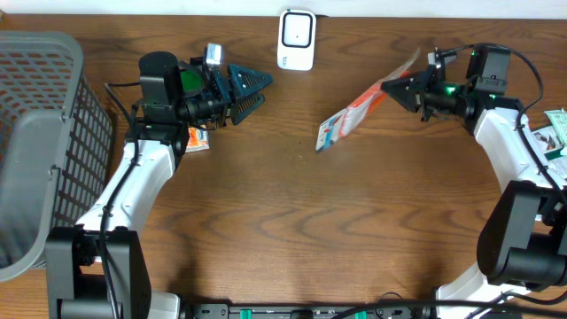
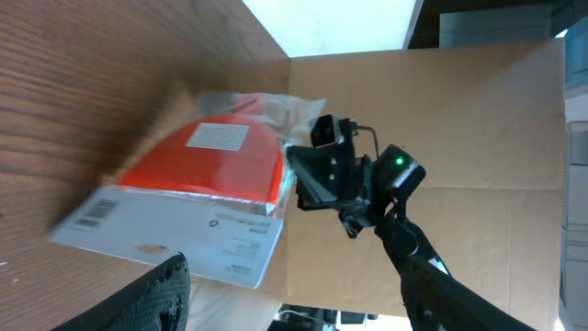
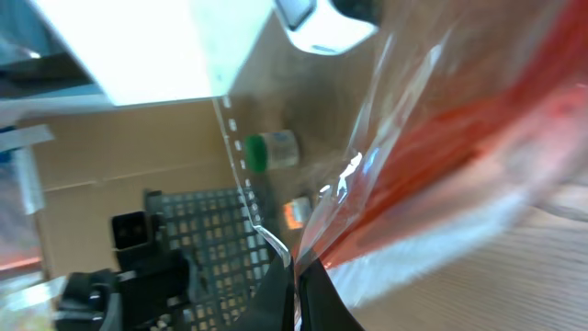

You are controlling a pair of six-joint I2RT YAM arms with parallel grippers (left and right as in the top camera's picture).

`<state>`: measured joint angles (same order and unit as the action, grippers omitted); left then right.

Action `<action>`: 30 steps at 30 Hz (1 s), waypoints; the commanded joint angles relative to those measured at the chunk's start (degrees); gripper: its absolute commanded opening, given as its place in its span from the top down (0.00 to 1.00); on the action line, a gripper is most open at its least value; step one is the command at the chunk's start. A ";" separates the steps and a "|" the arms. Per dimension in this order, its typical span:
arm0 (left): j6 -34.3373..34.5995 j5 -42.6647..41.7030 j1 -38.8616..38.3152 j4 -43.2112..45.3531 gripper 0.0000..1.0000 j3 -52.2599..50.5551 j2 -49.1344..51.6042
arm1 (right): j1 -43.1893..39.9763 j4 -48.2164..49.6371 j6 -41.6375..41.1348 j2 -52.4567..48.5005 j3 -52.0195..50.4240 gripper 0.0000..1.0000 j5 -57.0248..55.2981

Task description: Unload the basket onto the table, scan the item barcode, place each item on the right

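Note:
The item is a flat orange and white packet (image 1: 350, 120) in clear plastic, held tilted above the table's right middle. My right gripper (image 1: 390, 89) is shut on its upper right edge; the right wrist view shows the jaws pinching the clear film (image 3: 296, 276) of the packet (image 3: 459, 156). In the left wrist view the packet (image 2: 202, 184) faces the camera, with a barcode (image 2: 95, 213) on its white lower left corner. My left gripper (image 1: 257, 89) stands open and empty to the packet's left, both fingertips (image 2: 156, 294) showing. The white scanner (image 1: 296, 39) stands at the back centre.
A grey wire basket (image 1: 44, 133) fills the left side of the table. A small orange packet (image 1: 197, 139) lies under the left arm. Green and white packets (image 1: 554, 133) lie at the right edge. A cardboard wall stands behind the right arm.

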<state>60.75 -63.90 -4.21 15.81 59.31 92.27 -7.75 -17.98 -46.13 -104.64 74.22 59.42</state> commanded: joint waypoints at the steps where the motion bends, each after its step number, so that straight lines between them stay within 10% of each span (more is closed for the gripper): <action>1: -1.86 0.11 0.07 0.04 0.27 0.46 -0.63 | 0.31 1.22 -4.02 0.17 1.22 0.98 2.89; 30: -9.20 0.15 0.07 -6.58 0.27 0.46 -0.63 | 11.23 -6.88 10.62 0.11 1.11 0.98 -35.36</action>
<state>56.97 -63.88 -4.21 11.66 59.31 92.27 2.61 -26.28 -37.60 -104.55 75.46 26.79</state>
